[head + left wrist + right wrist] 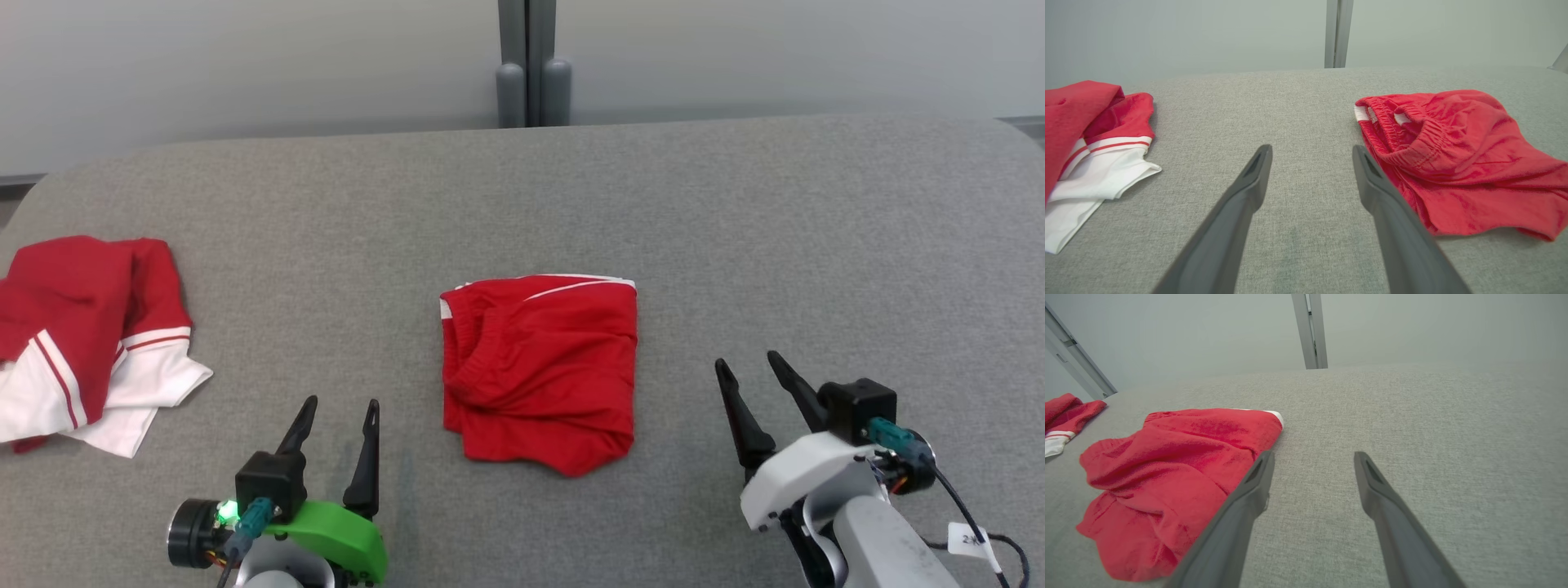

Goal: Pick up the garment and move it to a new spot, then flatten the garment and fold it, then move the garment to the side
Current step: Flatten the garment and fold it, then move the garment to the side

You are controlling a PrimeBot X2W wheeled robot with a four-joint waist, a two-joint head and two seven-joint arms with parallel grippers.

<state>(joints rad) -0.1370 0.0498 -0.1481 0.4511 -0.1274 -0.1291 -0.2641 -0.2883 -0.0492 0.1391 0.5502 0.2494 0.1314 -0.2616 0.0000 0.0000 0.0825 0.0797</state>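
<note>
A red garment, shorts with thin white trim, lies folded in a rough square at the middle of the grey table. Its elastic waistband faces left and shows wrinkled in the left wrist view. My left gripper stands open near the front edge, left of the garment and apart from it. My right gripper is open too, to the right of the garment, with nothing between its fingers. In the right wrist view the garment lies just left of the open right gripper.
A second piece of clothing, red and white, lies bunched at the table's left edge, also seen in the left wrist view. A grey post stands behind the table against a pale wall.
</note>
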